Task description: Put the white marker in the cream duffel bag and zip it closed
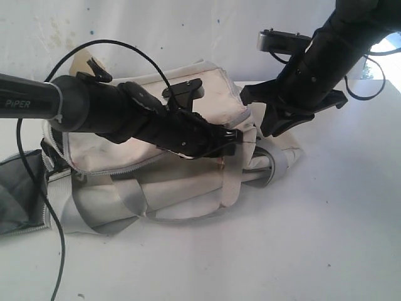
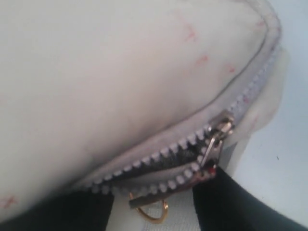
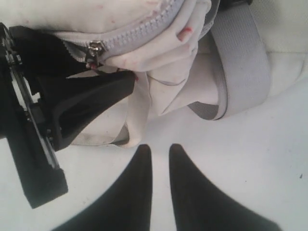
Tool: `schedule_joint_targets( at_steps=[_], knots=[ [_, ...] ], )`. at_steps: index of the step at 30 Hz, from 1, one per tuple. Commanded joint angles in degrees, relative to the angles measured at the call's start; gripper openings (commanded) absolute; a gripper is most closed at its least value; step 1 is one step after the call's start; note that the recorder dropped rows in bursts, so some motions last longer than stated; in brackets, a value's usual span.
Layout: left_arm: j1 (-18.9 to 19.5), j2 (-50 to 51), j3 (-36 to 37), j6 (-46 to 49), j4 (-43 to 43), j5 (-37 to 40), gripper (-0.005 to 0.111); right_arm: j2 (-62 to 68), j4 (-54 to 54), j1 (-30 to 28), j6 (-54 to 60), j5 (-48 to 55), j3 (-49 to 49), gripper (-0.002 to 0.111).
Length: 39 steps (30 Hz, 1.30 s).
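The cream duffel bag (image 1: 113,157) lies on its side across the white table. The white marker shows in no view. My left gripper (image 1: 232,139) reaches over the bag to its right end. Up close, its black fingers (image 2: 240,204) stand apart on either side of the grey zipper. The metal slider (image 2: 220,130) sits just off one fingertip, teeth parted on one side of it and joined on the other, showing dark lining. A gold ring (image 2: 153,216) hangs between the fingers. My right gripper (image 3: 159,149) hovers over bare table beside the bag end (image 3: 163,72), a narrow gap between its fingers and nothing in it.
Grey webbing straps (image 1: 131,200) loop along the bag's front and round its end (image 3: 240,53). A dark grey lined flap (image 1: 19,188) lies at the far left. A black cable (image 1: 56,238) trails down from the left arm. White tabletop (image 1: 313,238) spreads to the front and right.
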State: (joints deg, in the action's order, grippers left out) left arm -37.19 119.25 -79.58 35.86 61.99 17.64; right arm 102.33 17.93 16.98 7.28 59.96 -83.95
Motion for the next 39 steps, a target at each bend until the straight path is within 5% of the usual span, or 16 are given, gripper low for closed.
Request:
schedule_joint_targets(
  at_steps=[1,12,19,34,39],
  knots=[
    [-0.16,0.24,-0.54,0.08,3.85,0.24,0.051,-0.58,-0.12,-0.48,0.5,-0.96,0.02,0.012],
    [-2.25,2.91,-0.54,0.31,3.97,-1.91,0.044,-0.58,-0.12,-0.48,0.5,-0.71,0.02,0.012],
    [-2.11,2.72,-0.54,-0.12,5.23,-2.83,0.0,-0.58,-0.12,-0.48,0.5,-0.05,0.02,0.012],
    [4.55,-1.57,-0.54,-0.12,0.53,22.37,0.0,-0.58,1.07,-0.48,-0.12,-1.56,0.02,0.013],
    [6.08,-2.64,-0.54,-0.12,0.53,28.15,0.0,0.05,6.42,-0.48,-0.12,-6.17,0.02,0.023]
  ],
)
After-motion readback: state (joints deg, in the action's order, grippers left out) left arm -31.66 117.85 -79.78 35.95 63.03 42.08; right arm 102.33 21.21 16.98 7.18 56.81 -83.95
